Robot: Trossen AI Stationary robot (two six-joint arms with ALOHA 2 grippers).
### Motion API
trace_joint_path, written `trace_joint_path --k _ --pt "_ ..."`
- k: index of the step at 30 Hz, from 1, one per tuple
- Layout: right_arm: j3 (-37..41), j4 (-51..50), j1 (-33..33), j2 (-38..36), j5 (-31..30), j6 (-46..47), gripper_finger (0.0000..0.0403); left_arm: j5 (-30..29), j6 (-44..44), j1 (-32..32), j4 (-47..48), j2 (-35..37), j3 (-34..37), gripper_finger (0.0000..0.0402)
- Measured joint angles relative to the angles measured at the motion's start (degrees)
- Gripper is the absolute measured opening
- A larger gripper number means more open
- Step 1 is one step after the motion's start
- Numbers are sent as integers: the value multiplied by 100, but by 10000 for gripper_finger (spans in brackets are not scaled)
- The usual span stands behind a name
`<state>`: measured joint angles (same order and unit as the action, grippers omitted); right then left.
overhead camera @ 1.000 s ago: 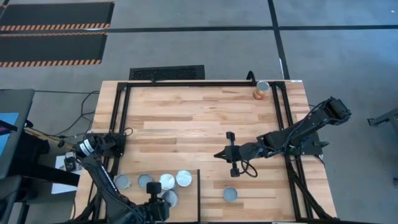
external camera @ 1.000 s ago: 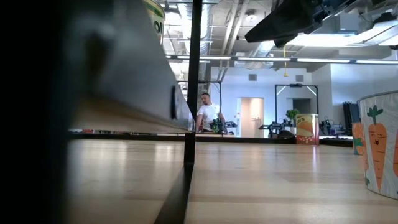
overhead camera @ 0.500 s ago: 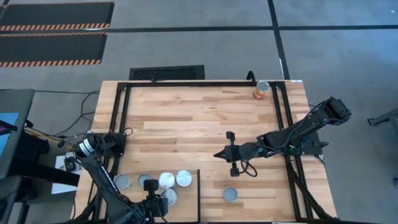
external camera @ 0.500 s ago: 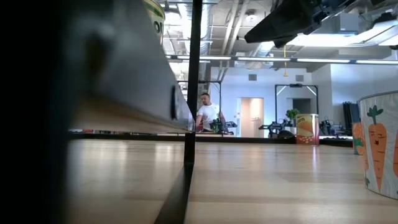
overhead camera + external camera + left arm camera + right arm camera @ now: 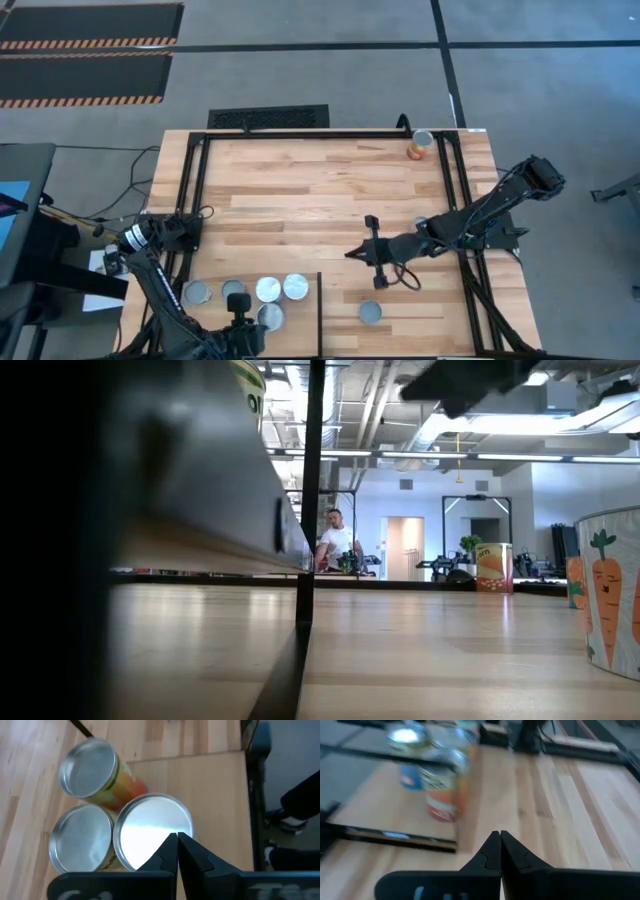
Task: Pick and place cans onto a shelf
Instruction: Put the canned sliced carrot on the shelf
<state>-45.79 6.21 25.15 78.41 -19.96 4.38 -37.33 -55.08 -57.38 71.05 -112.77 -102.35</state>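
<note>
Grey floor with hazard-striped mats [image 5: 85, 55] surrounds your plank table [image 5: 300, 190] in the high view, where the pale shelf [image 5: 215, 315] fills the near left corner inside thin black bars. You see five cans [image 5: 268, 290] clustered on it, one can alone [image 5: 371, 313] near the table's near edge just right of the shelf, and another [image 5: 420, 146] at the far right corner. Your left gripper [image 5: 240, 312] hangs over the cluster, fingers clenched on nothing; your right gripper [image 5: 372, 252] is mid-table, likewise clenched and empty. From the low view you get what the overhead hides: the room behind, with ceiling ducts, a person [image 5: 334, 542] far off, a carrot-labelled can [image 5: 608, 590] at the right, and a dark post [image 5: 311, 490] close in. Your left wrist view shows three silver tops [image 5: 152, 830] on the shelf under the pinched fingertips [image 5: 170, 855]. Your right wrist view looks across the planks to blurred cans [image 5: 445, 780] on the shelf.
</note>
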Motion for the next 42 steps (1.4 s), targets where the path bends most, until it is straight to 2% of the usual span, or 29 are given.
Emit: trace_joint_path --k 5,10,14,18,21,25,29,34,42 --pt "-122 -317 656 -15 -344 210 6 -349 -89 -203 -306 192 0 0" --pt "-193 -995 1489 -13 -968 1054 9 -439 300 -329 -935 293 50 0" --pt "-249 -1199 2081 126 -1105 1661 22 -437 710 -313 -1384 297 50 0" --pt "-318 -1186 2508 585 -1100 2083 63 -286 1230 -215 -1874 297 50 0" --pt "-550 -1530 2633 1074 -1082 2320 106 78 1664 -108 -2332 297 52 0" --pt "-1101 -1915 2652 1657 -992 2224 163 512 2117 59 -2778 297 52 0" --pt "-1647 -2474 2606 2141 -711 2068 192 884 2658 195 -3350 297 52 0" --pt "-2162 -3206 2488 2588 -378 2066 180 1299 3280 330 -4103 298 58 0" --pt "-2489 -3762 2305 2878 -103 2046 88 2138 4087 653 -6519 317 1047 0"
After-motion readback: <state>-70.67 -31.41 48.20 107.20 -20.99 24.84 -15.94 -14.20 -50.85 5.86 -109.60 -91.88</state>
